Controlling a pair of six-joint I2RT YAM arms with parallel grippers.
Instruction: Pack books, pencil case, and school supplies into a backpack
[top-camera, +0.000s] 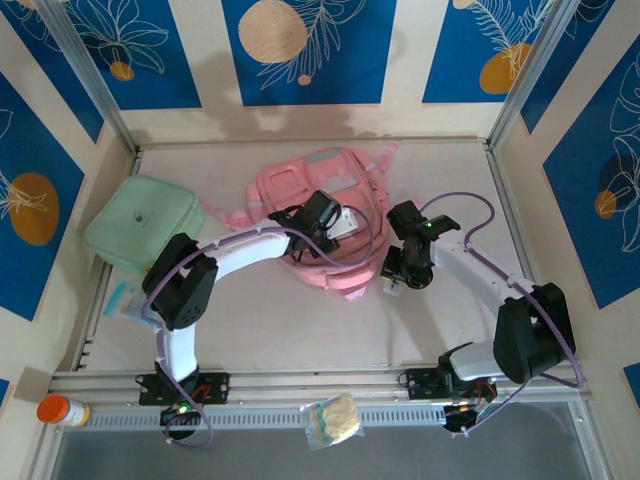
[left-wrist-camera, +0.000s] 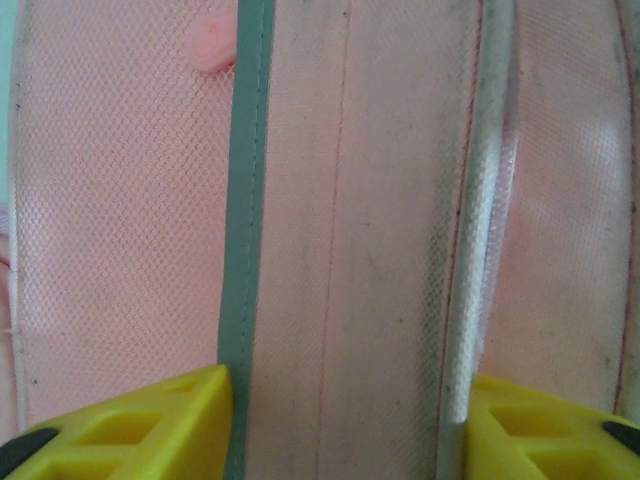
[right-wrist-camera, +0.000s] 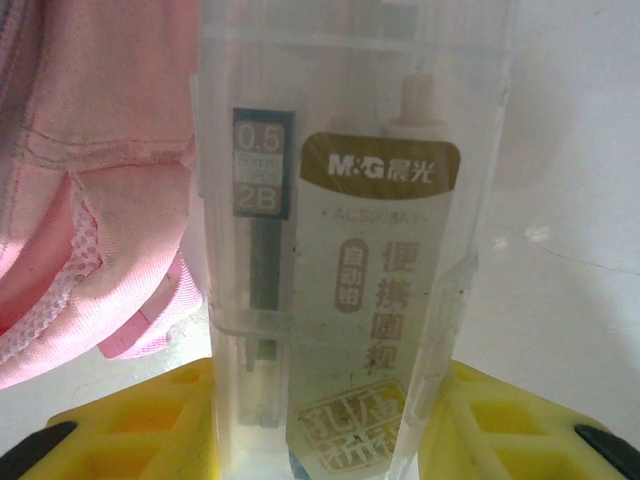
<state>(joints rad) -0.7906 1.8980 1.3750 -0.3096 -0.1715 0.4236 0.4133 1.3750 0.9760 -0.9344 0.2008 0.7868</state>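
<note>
The pink backpack (top-camera: 300, 190) lies in the middle of the table. My left gripper (top-camera: 322, 215) is over its middle. In the left wrist view its jaws (left-wrist-camera: 350, 400) are open over a band of pink backpack fabric (left-wrist-camera: 350, 200) with a grey-green trim. My right gripper (top-camera: 400, 275) is at the backpack's right edge, shut on a clear plastic stationery box (right-wrist-camera: 350, 200) of pencil leads, one of the school supplies. Pink backpack fabric (right-wrist-camera: 90, 200) hangs just left of the box. A white packet with blue print (top-camera: 125, 298) lies under the left arm. The books are out of view.
A mint-green square pouch (top-camera: 140, 222) sits at the left wall; whether it is the pencil case I cannot tell. An orange-capped bottle (top-camera: 62, 410) and a small clear bag (top-camera: 335, 420) lie on the front rail. Bare table (top-camera: 300, 330) stretches between the arms.
</note>
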